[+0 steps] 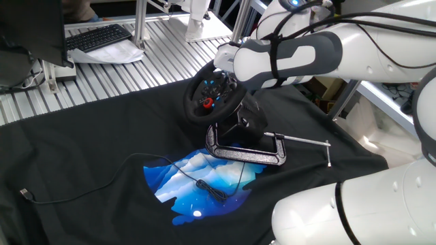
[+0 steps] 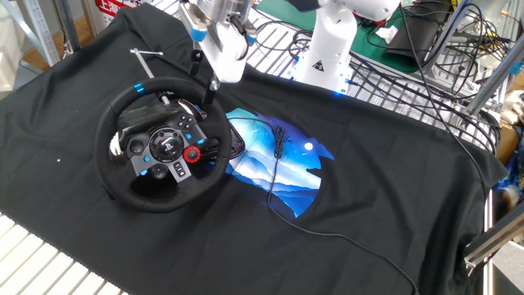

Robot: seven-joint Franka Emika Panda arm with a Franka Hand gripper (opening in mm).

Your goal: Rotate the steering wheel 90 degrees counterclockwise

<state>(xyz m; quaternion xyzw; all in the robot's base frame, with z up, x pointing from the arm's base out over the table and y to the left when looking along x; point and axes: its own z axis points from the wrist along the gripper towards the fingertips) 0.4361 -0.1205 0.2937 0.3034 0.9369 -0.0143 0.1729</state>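
One fixed view is showing the steering wheel [image 1: 211,97] sitting on the black cloth [image 1: 88,150], held by a metal C-clamp [image 1: 245,151]; the gripper [image 2: 205,72] is hovering just behind the rim's top, and its jaws are apart

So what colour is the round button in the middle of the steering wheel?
Red. The round button sits on the steering wheel hub, clearest in the other fixed view.
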